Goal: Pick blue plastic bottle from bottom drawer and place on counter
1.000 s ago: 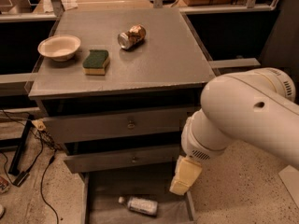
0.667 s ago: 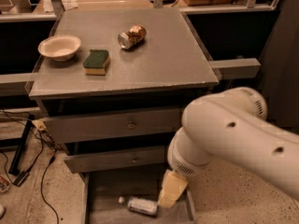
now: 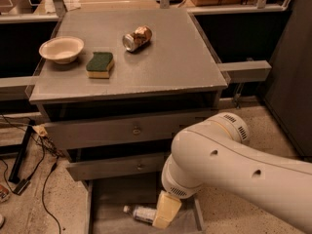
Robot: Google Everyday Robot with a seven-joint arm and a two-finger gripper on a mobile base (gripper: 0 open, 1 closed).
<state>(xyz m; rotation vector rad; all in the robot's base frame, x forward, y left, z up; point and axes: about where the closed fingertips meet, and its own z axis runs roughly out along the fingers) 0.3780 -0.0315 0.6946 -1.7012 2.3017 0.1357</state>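
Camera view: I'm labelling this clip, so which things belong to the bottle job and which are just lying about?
Job: bottle, bottom drawer, counter, gripper low over the drawer, by the bottle.
Lying about: bowl, sponge, crushed can, all on the counter.

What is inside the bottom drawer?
The blue plastic bottle lies on its side on the grey floor of the bottom drawer. The gripper covers its right end; the arm hides the drawer's right part.

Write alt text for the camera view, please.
The end effector hangs over the open bottom drawer, next to the bottle lying in it. On the counter sit a bowl, a sponge and a can.
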